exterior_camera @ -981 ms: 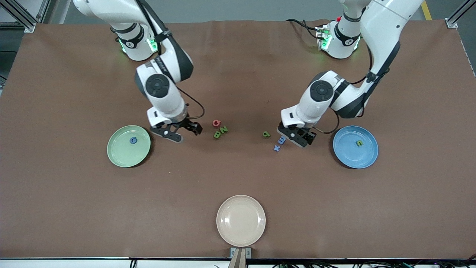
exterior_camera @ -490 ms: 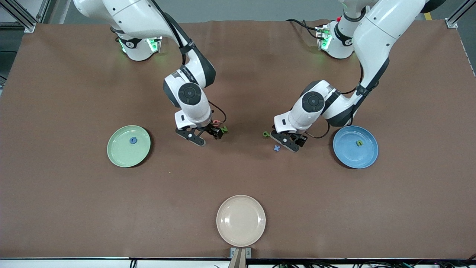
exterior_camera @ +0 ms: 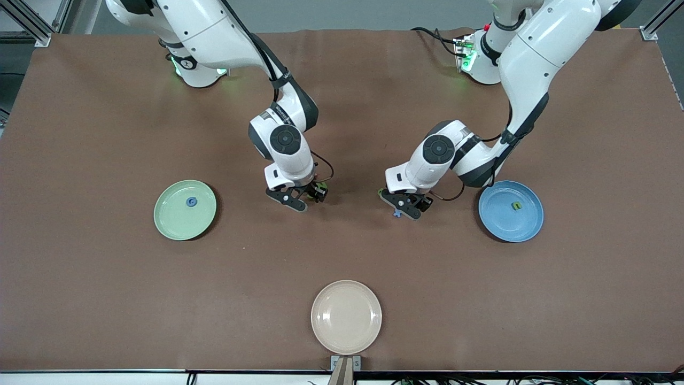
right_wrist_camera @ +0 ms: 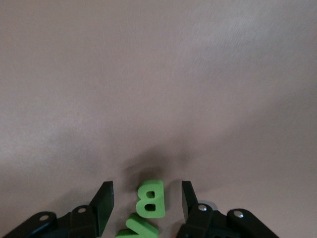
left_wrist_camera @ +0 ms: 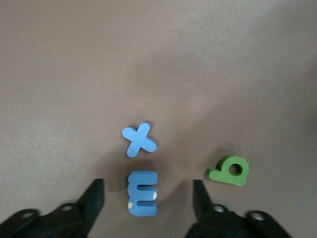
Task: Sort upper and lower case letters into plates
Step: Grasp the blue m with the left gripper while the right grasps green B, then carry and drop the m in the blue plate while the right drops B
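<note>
My left gripper (exterior_camera: pixel 408 207) (left_wrist_camera: pixel 147 199) is low over the table, open, with the blue m (left_wrist_camera: pixel 143 193) lying between its fingers and a gap on each side. The blue x (left_wrist_camera: pixel 139 140) (exterior_camera: pixel 397 214) and green p (left_wrist_camera: pixel 229 171) lie just beside it. Down at the table, my right gripper (exterior_camera: pixel 304 200) (right_wrist_camera: pixel 146 201) is open astride the green B (right_wrist_camera: pixel 150 198), untouched, with the green N (right_wrist_camera: pixel 136 229) against it. Toward the right arm's end, the pale green plate (exterior_camera: pixel 171 224) holds a blue G (exterior_camera: pixel 191 201). Toward the left arm's end, the blue plate (exterior_camera: pixel 502 227) holds a green n (exterior_camera: pixel 515 205).
A cream-beige plate (exterior_camera: pixel 346 316) sits at the table edge nearest the front camera, midway between the arms. Both forearms lean in over the middle of the brown table, a short gap between the two hands.
The right gripper has moved from beside the green plate to the B and N. The left gripper has shifted onto the m. Both have dropped lower, and their fingers stand closer together.
</note>
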{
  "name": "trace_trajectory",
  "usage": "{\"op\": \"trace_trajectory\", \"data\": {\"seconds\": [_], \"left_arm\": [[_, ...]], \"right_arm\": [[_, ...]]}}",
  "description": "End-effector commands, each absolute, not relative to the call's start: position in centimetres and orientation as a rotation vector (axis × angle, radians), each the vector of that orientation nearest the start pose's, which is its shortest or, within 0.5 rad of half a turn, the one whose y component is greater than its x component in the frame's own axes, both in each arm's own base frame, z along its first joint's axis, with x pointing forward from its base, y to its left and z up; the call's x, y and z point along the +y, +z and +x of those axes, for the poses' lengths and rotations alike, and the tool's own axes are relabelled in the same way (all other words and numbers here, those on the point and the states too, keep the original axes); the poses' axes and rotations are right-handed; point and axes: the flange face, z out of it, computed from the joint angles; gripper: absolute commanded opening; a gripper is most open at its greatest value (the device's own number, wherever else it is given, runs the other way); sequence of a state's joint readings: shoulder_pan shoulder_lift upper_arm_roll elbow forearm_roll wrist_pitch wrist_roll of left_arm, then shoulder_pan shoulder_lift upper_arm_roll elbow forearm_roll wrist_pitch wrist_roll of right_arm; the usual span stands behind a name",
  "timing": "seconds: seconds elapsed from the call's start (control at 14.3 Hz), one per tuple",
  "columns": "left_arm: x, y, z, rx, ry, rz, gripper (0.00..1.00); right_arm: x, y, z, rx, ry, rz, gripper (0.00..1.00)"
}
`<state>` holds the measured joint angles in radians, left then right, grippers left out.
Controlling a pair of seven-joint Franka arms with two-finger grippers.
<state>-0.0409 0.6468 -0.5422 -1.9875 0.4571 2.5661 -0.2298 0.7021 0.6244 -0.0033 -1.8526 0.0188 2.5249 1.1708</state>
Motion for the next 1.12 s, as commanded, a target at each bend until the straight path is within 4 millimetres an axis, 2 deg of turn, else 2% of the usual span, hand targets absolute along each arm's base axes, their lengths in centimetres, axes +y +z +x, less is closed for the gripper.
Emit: {"op": "trace_trajectory", "data": {"seconds": [0.0,0.21,0.49,0.7,0.84,1.05], "left_arm": [[-33.8,17.9,51.3,0.979,-0.068,-3.05,0.68],[-33.8,17.4,51.1,0.963,-0.054,-3.056,0.61],[-33.7,17.3,51.0,0.967,-0.055,-3.049,0.54],[-33.7,17.1,50.9,0.919,-0.048,-3.065,0.37],[-33.8,17.0,50.9,0.92,-0.048,-3.065,0.31],[-33.6,17.0,50.9,0.935,-0.046,-3.046,0.18]], "right_arm": [[43.0,18.2,48.7,0.777,-0.037,-2.993,0.61],[43.5,17.9,47.8,0.78,-0.026,-3.003,0.6],[43.2,17.7,47.8,0.78,-0.022,-3.013,0.5],[42.6,17.7,48.4,0.79,-0.036,-3.01,0.49],[42.4,17.7,48.6,0.795,-0.041,-3.008,0.49],[42.4,17.7,48.6,0.793,-0.042,-3.009,0.37]]}}
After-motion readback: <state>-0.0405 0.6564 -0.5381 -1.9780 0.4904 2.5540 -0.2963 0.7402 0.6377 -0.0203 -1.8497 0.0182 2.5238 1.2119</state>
